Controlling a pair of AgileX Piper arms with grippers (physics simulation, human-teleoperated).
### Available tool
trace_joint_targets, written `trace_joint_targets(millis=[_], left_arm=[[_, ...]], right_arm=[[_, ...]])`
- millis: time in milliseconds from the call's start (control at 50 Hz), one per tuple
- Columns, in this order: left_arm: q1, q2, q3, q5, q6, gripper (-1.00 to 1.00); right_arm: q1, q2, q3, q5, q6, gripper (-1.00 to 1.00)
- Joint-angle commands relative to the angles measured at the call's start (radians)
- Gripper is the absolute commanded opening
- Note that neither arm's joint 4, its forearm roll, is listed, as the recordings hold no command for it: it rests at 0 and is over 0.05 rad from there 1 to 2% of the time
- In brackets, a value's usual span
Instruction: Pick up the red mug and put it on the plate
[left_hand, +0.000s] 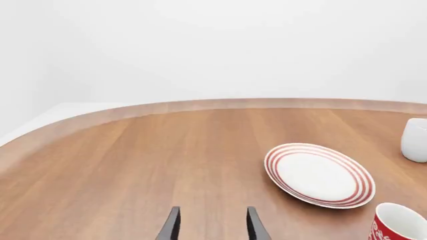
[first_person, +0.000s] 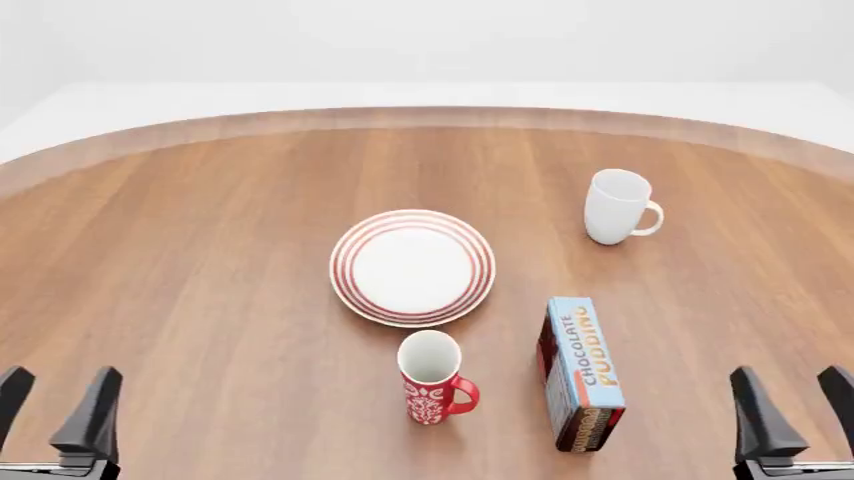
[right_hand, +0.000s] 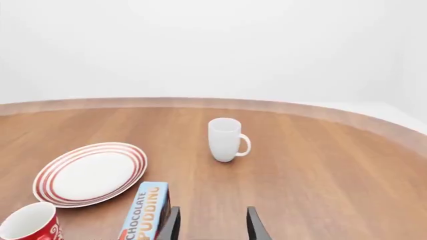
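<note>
Cropping red mug (left_hand: 400, 224) (edge), tools (first_person: 54, 405) half-seen

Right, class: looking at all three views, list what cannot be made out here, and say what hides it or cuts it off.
- Red mug: cut by the frame edge in both wrist views; floral side mostly unseen there.
- White mug: cut by the edge in the left wrist view.
- Pudding box: lower half cut off in the right wrist view; absent from the left.
- Left gripper and right gripper: only jaw tips show; arms out of frame.
</note>
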Motion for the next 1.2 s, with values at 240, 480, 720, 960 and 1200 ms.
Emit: trace_joint_targets(millis=[240,480,720,960,1200], left_arm=[[0.0,0.0,0.0,0.0,0.0,1.0],[0.0,0.0,0.0,0.0,0.0,1.0],[0.0,0.0,0.0,0.0,0.0,1.0],[0.0,0.0,0.0,0.0,0.0,1.0],[0.0,0.0,0.0,0.0,0.0,1.0]], right_arm=[[0.022,0.03,-0.003,-0.018,0.008,1.0],[0.226,0.087,-0.219,0.114,-0.031,1.0],[0.376,0.321,-0.34,0.077,-0.11,1.0],[0.502,0.478,-0.461,0.134,-0.199,1.0],[0.601,0.574,-0.58,0.262,-0.254,1.0]])
